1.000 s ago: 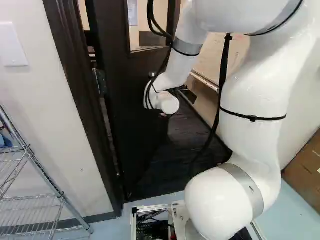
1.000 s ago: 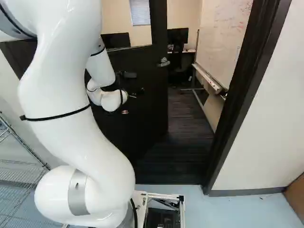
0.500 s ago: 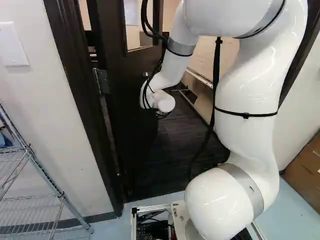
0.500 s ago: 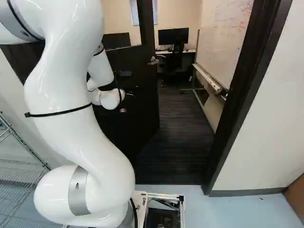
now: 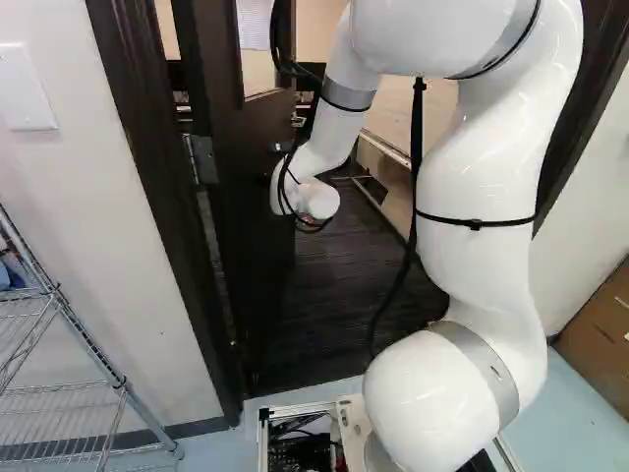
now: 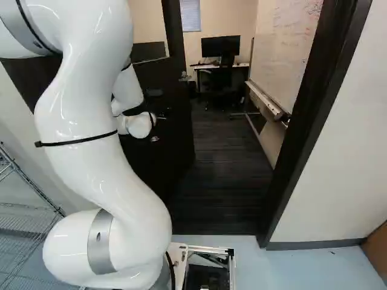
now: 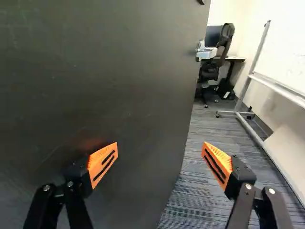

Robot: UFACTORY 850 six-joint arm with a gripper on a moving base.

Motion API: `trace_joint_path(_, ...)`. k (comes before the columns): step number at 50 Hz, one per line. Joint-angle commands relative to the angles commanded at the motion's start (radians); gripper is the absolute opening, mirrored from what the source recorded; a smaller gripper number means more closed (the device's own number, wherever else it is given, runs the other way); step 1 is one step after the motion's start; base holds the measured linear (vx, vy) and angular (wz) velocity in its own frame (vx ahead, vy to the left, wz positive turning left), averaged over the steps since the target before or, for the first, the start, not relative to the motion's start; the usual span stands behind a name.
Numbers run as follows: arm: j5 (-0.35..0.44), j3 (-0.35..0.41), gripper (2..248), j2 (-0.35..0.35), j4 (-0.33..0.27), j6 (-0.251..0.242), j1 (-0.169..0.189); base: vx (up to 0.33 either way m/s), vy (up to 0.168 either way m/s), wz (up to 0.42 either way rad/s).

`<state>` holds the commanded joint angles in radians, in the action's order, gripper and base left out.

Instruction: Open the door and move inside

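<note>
The dark door [image 6: 172, 145] stands partly open, swung into the room beyond. Its silver lever handle [image 7: 205, 51] is near the free edge, ahead of my gripper in the wrist view. In the right base view my gripper [image 6: 159, 128] is mostly hidden by the white wrist, low on the door's face. Seen from the wrist, the gripper [image 7: 161, 151] has its fingers wide apart with nothing held. One orange pad [image 7: 103, 162] is close in front of the door face, with a reddish reflection beside it; contact cannot be told. The other finger is over the doorway's open side.
The dark door frame [image 6: 314, 115] borders the opening on the right, with wall beyond. Inside are dark carpet [image 6: 227, 163], a whiteboard on a wheeled stand [image 7: 281, 90], a desk and a chair [image 7: 209, 69]. A wire shelf [image 5: 64, 393] stands by the wall on the left.
The door has swung farther inward, widening the opening. My arm has reached forward, its wrist shifting slightly left in the base views along with the door. The base has not moved.
</note>
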<state>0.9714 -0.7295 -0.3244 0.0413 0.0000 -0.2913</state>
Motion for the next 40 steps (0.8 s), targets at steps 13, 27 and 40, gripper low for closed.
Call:
trace_joint_path(13,0.008,-0.015,247,-0.012,-0.069,0.000,-0.012,0.000,0.000,0.000)
trace_joint_path(27,0.022,-0.033,247,-0.027,-0.149,0.000,-0.023,0.000,0.000,0.000)
trace_joint_path(40,0.040,-0.051,247,-0.042,-0.222,0.000,-0.031,0.000,0.000,0.000)
